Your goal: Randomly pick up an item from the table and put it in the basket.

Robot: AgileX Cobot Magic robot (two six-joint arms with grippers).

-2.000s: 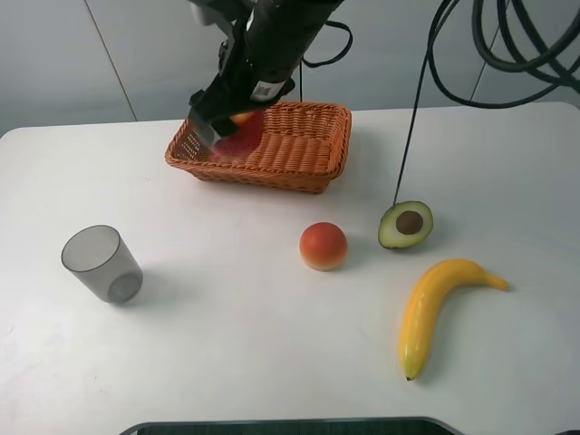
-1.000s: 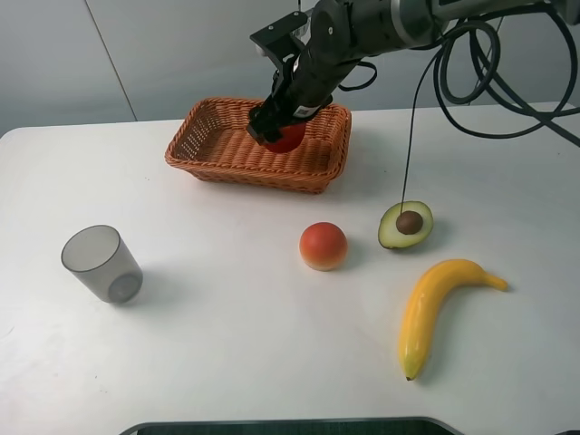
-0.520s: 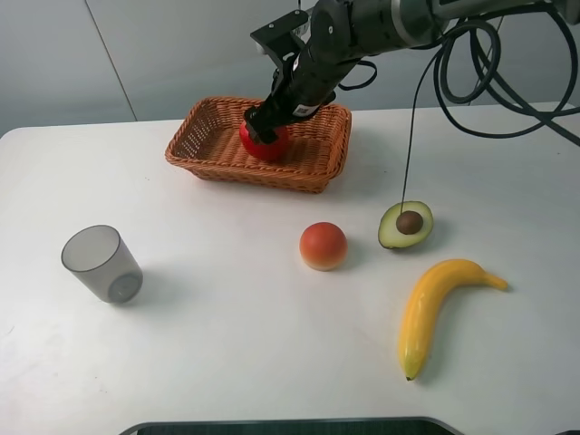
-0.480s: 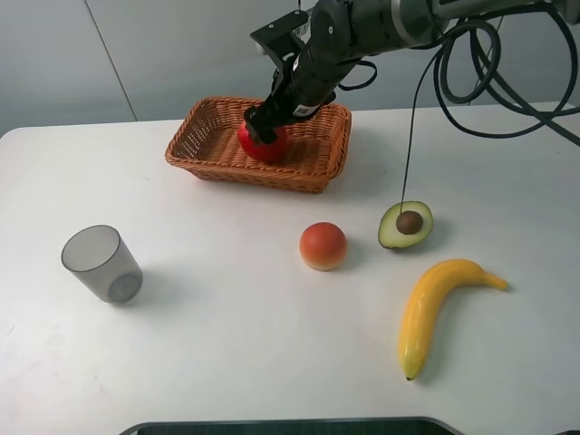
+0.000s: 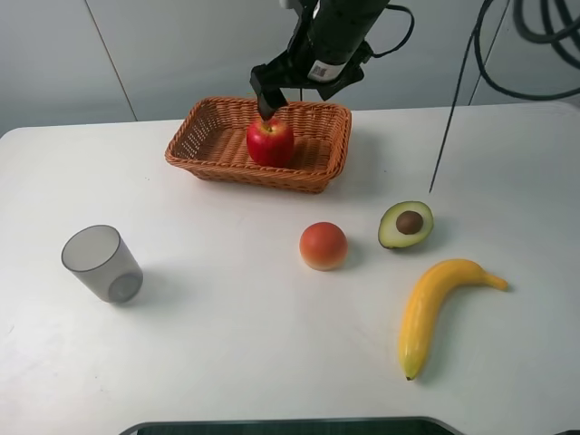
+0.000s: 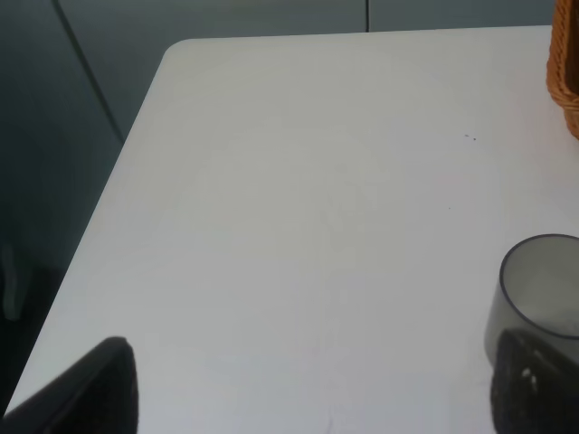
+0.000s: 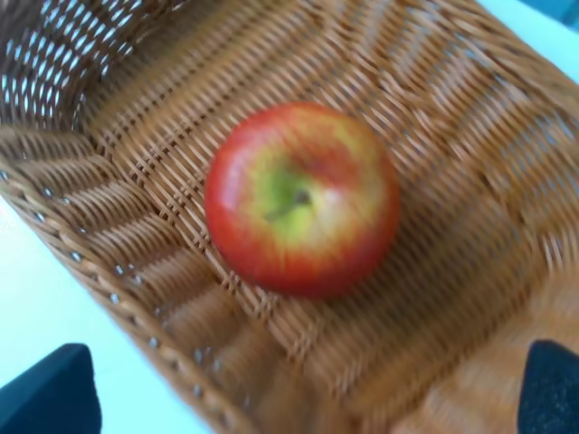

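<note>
Your left tool (image 6: 312, 398): spread wide, holding nothing, grey cup (image 5: 101, 264) near one finger | basket (image 5: 204, 136) on surface (image 5: 227, 344): apple (image 5: 270, 142) sits inside, stem up | your right tool (image 7: 298, 396): above apple, spread wide, not touching | orange-red fruit (image 5: 323, 246), avocado half (image 5: 405, 224), banana (image 5: 435, 308): on surface, well apart from basket

My overhead feed is bright and sharp; soft short shadows lie on the smooth white desk (image 5: 227, 362). My right wrist feed is motion-smeared over the orange-brown woven wicker basket (image 7: 470, 136); my left wrist feed looks greyer.
</note>
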